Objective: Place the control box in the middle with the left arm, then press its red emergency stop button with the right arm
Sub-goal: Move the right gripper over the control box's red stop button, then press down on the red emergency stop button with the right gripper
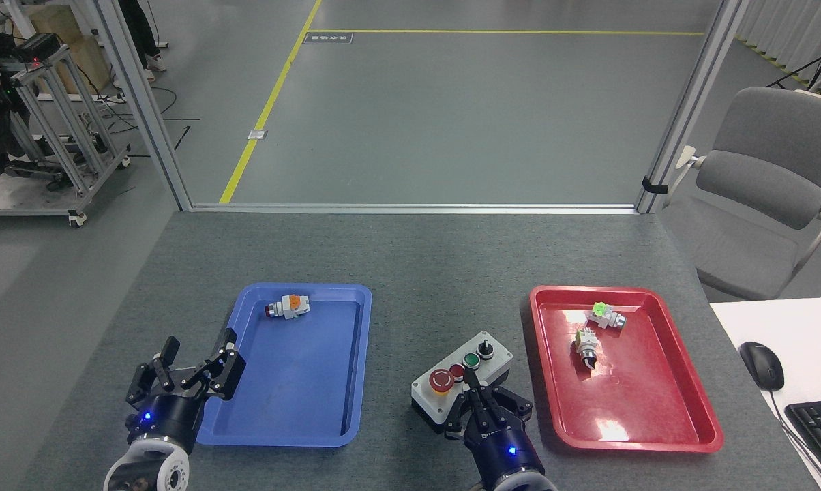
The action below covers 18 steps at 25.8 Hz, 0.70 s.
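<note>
The control box (492, 359), light grey on top with a black base, lies tilted on the grey table between the two trays. Its red emergency stop button (441, 380) sits at the near-left end on a yellow ring, with a small red, a green and a black control beyond it. My right gripper (472, 391) is over the box's near edge, its fingers drawn together into a point just right of the emergency stop button. My left gripper (198, 349) hangs open and holding nothing at the blue tray's near-left corner, far from the box.
A blue tray (301, 402) on the left holds one small switch part (288, 307). A red tray (663, 409) on the right holds two switch parts (605, 315). A white desk with a mouse (762, 365) and keyboard (819, 426) adjoins the right; a grey chair (765, 184) stands behind.
</note>
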Tool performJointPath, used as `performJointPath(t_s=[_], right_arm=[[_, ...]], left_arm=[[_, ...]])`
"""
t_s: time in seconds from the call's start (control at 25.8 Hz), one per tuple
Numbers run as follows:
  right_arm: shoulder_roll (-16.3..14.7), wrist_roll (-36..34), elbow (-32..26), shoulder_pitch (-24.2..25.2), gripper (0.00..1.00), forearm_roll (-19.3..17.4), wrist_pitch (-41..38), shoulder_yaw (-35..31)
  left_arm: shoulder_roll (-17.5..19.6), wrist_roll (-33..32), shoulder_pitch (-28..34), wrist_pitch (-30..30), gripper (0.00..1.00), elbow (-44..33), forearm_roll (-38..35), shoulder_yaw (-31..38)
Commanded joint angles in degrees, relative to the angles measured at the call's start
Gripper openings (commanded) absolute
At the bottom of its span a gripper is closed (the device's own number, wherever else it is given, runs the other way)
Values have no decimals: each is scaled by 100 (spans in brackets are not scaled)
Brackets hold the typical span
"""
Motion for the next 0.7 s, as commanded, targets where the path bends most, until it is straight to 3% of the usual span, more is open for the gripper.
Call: performJointPath(t_s=[0.0,0.12,0.23,0.43,0.66], right_arm=[[70,-3,196,-151,0,9,143,142],[87,-3,346,-187,0,18,187,159],[87,-3,469,-195,0,18,187,159],[96,5,856,-248,0,27,231,177],[96,5,777,-266,0,18,284,194]], left_arm=[[-304,193,248,55,99,-21,2,-176],[-647,263,257,161,99,-3,-270,-211],[-673,219,248,205,99,6,-631,-220],[-717,219,248,187,99,-3,-534,-211],[-717,219,248,187,99,-3,-534,-211]])
